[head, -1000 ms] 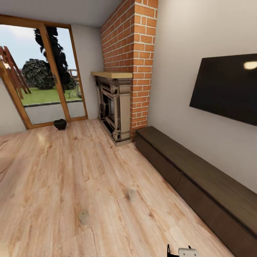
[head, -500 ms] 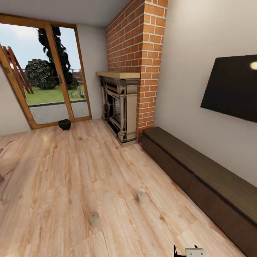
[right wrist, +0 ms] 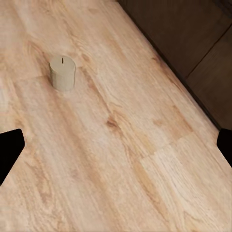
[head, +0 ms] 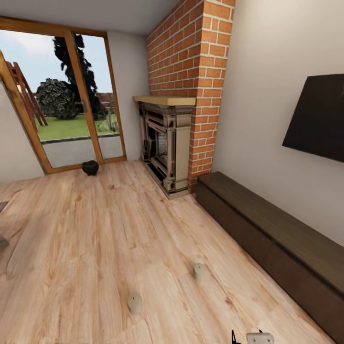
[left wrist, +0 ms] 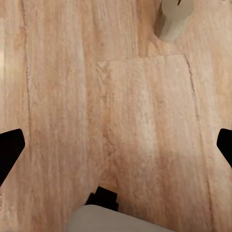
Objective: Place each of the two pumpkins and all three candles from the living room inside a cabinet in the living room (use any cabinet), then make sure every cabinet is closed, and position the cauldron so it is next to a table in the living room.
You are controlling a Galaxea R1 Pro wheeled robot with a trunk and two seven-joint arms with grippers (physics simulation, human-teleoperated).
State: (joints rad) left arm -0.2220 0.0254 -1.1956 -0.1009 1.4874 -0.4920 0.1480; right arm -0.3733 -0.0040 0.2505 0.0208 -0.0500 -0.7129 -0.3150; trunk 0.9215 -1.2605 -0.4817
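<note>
Two beige candles stand upright on the wooden floor, one (head: 134, 302) nearer me and one (head: 199, 271) closer to the cabinet (head: 267, 229). This long dark brown cabinet runs along the right wall, all fronts shut. The black cauldron (head: 90, 167) sits on the floor by the glass door. My left gripper (left wrist: 116, 147) hangs open over bare floor, a candle (left wrist: 173, 19) ahead of it. Open too is my right gripper (right wrist: 116, 145), with a candle (right wrist: 63, 72) ahead and the cabinet (right wrist: 193, 38) beyond. The pumpkins are out of view.
A stone-coloured fireplace (head: 167, 143) stands under a brick chimney (head: 191, 62) beyond the cabinet's far end. A black TV (head: 317, 117) hangs above the cabinet. A grey corner (head: 2, 241) pokes in at the left edge; whether it is the table I cannot tell.
The camera has turned left, so the whole picture has shifted right. Candles, cauldron and cabinet stay where they were on the floor. Both grippers are unchanged.
</note>
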